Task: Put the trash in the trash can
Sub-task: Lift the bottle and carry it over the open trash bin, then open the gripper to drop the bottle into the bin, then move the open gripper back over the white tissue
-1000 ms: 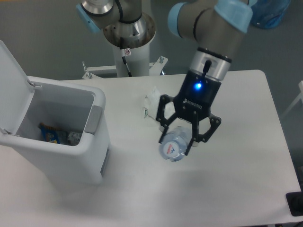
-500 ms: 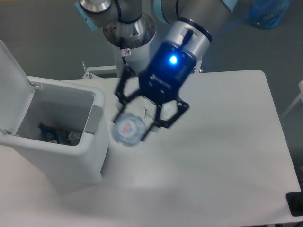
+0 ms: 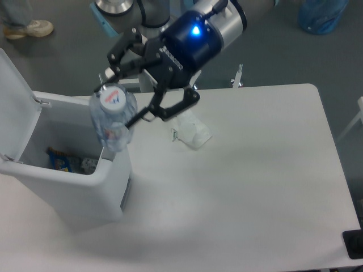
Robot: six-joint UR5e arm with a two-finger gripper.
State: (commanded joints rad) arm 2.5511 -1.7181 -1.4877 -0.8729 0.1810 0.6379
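The bottle [image 3: 114, 120], clear and bluish, hangs in the air over the right-hand rim of the trash can [image 3: 68, 181], its white cap [image 3: 114, 98] turned up toward the camera. On the cap sits a small red-and-blue mark; it is too small to read. The gripper [image 3: 122, 96] reaches in from the 2 o'clock side, its black fingers [image 3: 120, 54] closed about the bottle's upper part. A faint line of white lettering runs along the gripper's black body, blurred beyond reading, and a blue light [image 3: 195, 30] glows on the wrist above it.

The trash can stands at the table's 9 o'clock side with its lid [image 3: 16, 105] swung up and back at 10 o'clock. Inside, at the bottom, lies a blue and orange packet [image 3: 58, 160] beside some greyish scraps. A grey tab [image 3: 112, 144] shows on the rim just under the bottle.

The crumpled wrapper [image 3: 190, 129] lies on the table [image 3: 255, 187] near the centre, at 3 o'clock from the bottle and well apart from the bin.

The tabletop is plain matte white with rounded corners. Beyond it the floor [image 3: 62, 51] is dull grey; the robot's white pedestal [image 3: 148, 82] rises at 12 o'clock, a shoe [image 3: 31, 28] shows at 11 o'clock, and a blue bag [image 3: 320, 14] at 1 o'clock.
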